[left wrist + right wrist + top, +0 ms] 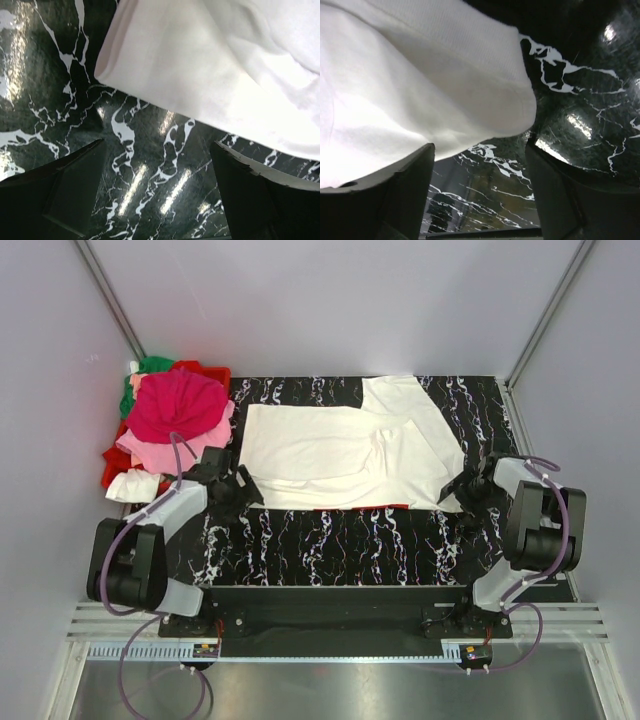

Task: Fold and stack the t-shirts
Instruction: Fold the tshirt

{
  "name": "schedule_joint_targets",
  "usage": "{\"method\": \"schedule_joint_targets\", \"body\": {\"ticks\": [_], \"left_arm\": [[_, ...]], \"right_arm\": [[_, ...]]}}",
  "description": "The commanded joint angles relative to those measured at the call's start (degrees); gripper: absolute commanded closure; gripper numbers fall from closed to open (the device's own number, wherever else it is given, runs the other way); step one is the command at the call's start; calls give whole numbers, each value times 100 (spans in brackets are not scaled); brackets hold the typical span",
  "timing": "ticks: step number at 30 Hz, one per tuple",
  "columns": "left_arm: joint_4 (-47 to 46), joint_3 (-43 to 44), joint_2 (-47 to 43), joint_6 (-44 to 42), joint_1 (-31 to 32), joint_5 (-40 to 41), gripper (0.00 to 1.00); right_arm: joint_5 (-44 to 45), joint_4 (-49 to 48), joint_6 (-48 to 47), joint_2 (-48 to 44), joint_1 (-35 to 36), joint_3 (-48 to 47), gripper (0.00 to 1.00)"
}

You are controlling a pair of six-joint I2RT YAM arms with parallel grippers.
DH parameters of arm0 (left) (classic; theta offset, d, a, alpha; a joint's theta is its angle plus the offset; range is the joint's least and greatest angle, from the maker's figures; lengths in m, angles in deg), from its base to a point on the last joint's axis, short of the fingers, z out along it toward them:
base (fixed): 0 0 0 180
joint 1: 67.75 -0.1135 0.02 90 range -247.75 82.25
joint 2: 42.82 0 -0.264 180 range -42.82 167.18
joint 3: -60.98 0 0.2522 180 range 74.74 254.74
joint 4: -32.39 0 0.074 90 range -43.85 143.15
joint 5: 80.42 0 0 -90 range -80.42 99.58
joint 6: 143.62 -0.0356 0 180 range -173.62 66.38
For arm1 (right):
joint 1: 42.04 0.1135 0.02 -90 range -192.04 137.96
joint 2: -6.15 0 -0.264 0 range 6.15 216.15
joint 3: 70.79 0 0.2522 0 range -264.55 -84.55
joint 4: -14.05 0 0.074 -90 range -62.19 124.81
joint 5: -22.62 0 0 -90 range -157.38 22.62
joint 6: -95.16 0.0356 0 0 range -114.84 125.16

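Observation:
A large white t-shirt point(345, 450) lies partly folded on the black marbled table point(330, 540), with a red strip at its near edge. My left gripper point(243, 485) is open at the shirt's near left corner, whose white cloth point(210, 75) lies just ahead of the spread fingers point(55, 195) on bare table. My right gripper point(452, 490) is open at the shirt's near right corner; the cloth point(420, 90) hangs over the gap without being held. A magenta shirt point(178, 405) tops a pile with pink point(150, 448), green point(150, 366) and white point(130, 485) cloth at the left.
The pile of shirts rests in a red bin point(212, 372) at the table's left edge. Grey walls close in the back and sides. A metal rail point(330, 625) carries both arm bases at the near edge.

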Motion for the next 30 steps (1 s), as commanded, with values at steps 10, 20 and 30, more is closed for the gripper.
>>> {"method": "schedule_joint_targets", "body": {"ticks": [10,20,30], "left_arm": [[-814,577,1144,339,234,993,22],[-289,1475,1691,259,788,1433,100],[302,-27,-543,805,797,1216,100]], "right_arm": [[401,-315,-294,541,-213,-460,84],[820,71,-497,85,-872,-566,100],[1096,336,13,-1428,-1031,443,100]]}}
